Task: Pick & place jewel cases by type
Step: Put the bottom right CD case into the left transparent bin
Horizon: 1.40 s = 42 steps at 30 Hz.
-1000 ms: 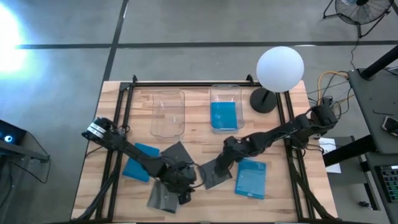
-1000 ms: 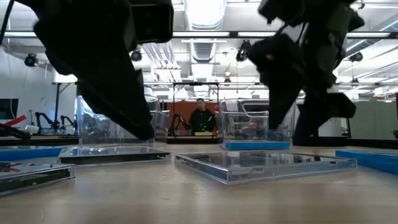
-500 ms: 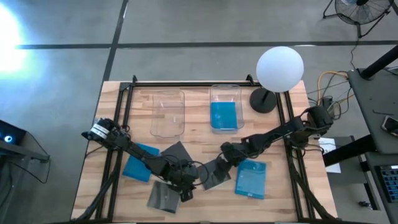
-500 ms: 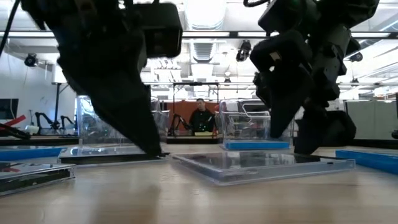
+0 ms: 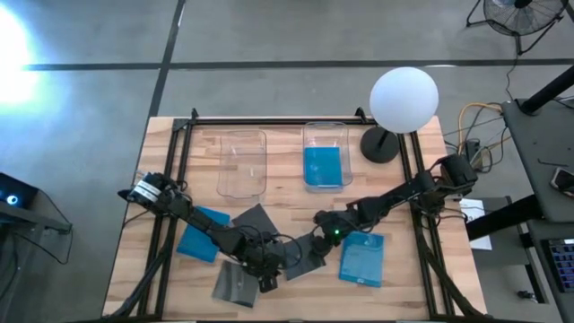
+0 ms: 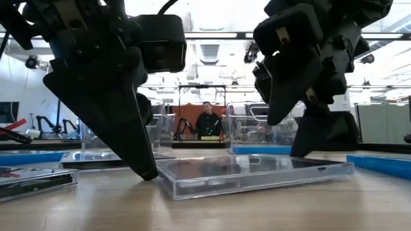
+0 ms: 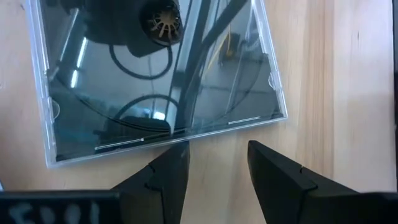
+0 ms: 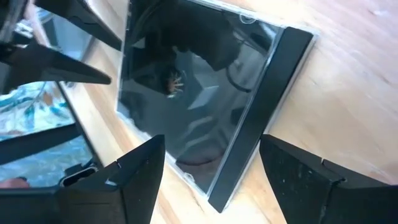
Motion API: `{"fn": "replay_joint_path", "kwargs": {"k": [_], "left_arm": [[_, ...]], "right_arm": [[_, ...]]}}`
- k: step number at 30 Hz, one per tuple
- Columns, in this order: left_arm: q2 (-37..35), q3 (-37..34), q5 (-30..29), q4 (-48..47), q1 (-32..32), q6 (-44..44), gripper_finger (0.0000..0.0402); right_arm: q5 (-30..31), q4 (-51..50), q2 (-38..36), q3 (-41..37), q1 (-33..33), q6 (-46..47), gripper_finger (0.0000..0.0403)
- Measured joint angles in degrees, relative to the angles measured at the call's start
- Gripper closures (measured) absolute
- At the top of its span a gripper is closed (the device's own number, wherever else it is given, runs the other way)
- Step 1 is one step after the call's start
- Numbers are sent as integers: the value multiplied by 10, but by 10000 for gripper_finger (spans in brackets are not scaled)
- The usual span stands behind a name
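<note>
Both hands are hovering released over one dark jewel case (image 5: 305,253) lying mid-worktop (image 5: 413,269), the left hand (image 5: 269,269) at its near edge, the right hand (image 5: 325,235) opposite

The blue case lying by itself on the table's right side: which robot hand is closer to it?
The right one. The right gripper hangs open just beside the blue case, over a dark case. The left gripper is open too, farther off, across that dark case.

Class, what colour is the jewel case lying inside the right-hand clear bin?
Bright blue jewel case; the high view shows it best.
</note>
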Motion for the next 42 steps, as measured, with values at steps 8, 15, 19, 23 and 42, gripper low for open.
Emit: {"fn": "replay_joint_path", "kwargs": {"k": [8,15,19,23,42], "left_arm": [[1,0,3,-1,0,3,251],[1,0,5,-3,1,3,251],[1,-1,6,-4,1,2,251],[2,-1,6,-4,1,2,251],[2,-2,30,10,17,22,251]], "right_arm": [[14,6,-10,-1,4,-18,147],[15,-69,-14,-12,4,4,147],[12,-67,-9,-16,4,26,147],[-13,-32,16,-14,6,40,147],[-34,-26,9,26,17,4,147]]}}
